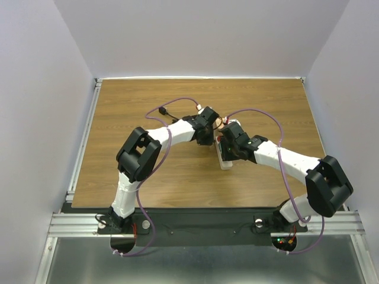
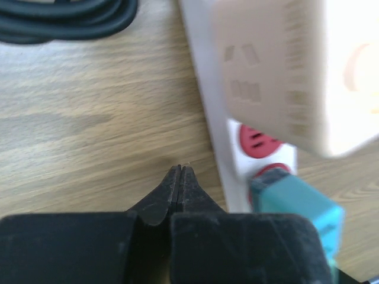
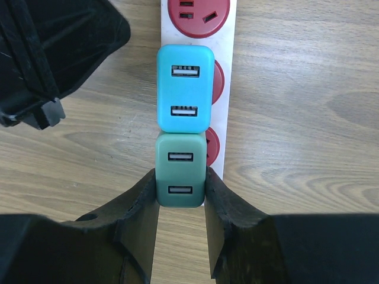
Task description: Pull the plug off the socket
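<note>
The socket [image 3: 231, 65] is a narrow beige strip with round red outlets, lying on the wooden table; it also shows in the top view [image 1: 225, 161]. A cyan USB plug [image 3: 185, 89] and a green USB plug [image 3: 180, 155] sit in neighbouring outlets. My right gripper [image 3: 180, 183] is shut on the green plug, one finger pressed on each side. My left gripper [image 2: 179, 170] is shut and empty, its tips on the table just left of the strip [image 2: 208, 100]. A teal plug [image 2: 296, 207] shows at its right. In the top view both grippers, left [image 1: 207, 133] and right [image 1: 228, 148], meet mid-table.
The strip's black cord [image 2: 65, 18] lies coiled on the table beyond the left gripper. A blurred beige block [image 2: 278, 71] stands over the strip close to the left camera. The left gripper's black body [image 3: 53, 53] is left of the cyan plug. White walls surround the table.
</note>
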Action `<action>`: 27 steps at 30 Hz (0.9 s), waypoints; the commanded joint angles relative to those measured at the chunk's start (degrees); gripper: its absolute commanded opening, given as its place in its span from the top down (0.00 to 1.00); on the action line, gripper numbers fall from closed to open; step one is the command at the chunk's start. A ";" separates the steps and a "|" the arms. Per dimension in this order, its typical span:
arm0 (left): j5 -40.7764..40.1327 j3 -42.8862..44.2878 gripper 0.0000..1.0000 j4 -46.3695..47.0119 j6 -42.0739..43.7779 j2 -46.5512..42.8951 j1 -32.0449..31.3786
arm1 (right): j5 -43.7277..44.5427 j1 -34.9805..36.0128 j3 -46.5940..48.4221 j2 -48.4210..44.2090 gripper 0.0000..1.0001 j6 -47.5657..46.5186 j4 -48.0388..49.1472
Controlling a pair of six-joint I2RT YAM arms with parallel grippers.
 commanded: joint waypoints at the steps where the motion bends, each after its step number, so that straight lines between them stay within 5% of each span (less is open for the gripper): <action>1: -0.79 4.08 1.00 0.74 1.35 -5.56 -0.36 | -0.04 0.98 1.87 0.72 1.00 0.21 5.48; 12: 5.62 17.44 1.00 -6.19 7.06 4.54 0.17 | -0.13 1.51 2.83 1.68 1.00 0.21 5.48; 27: 5.98 14.90 1.00 -7.16 10.75 10.25 -0.62 | -0.22 2.30 5.12 4.41 1.00 0.65 5.66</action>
